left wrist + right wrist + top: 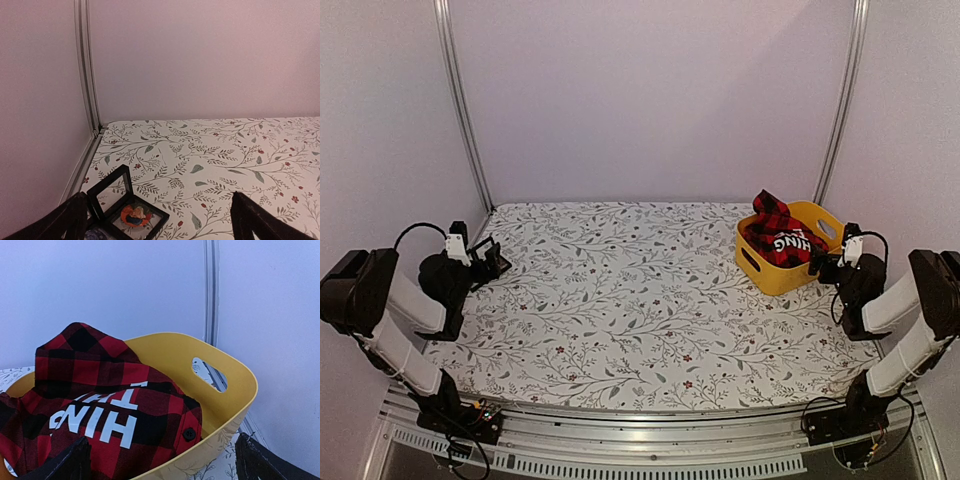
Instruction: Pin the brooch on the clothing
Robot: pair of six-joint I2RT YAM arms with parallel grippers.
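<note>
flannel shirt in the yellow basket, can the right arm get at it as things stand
Probably yes: the right pincer stands open just beside the yellow basket, and the red-and-black flannel shirt is heaped above its rim with nothing on top. Only the near basket wall lies between them.

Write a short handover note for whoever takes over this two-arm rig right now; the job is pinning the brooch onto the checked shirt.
Left claw: open, empty, just short of the open black case at the table's left side.
Right claw: open, empty, facing the yellow basket.
Brooch: lying in the case.
Shirt: bunched in the basket, far right.
Done: case lid is up, nothing else.
Left: lift out and spread the shirt, pick up the brooch, pin it on.
</note>
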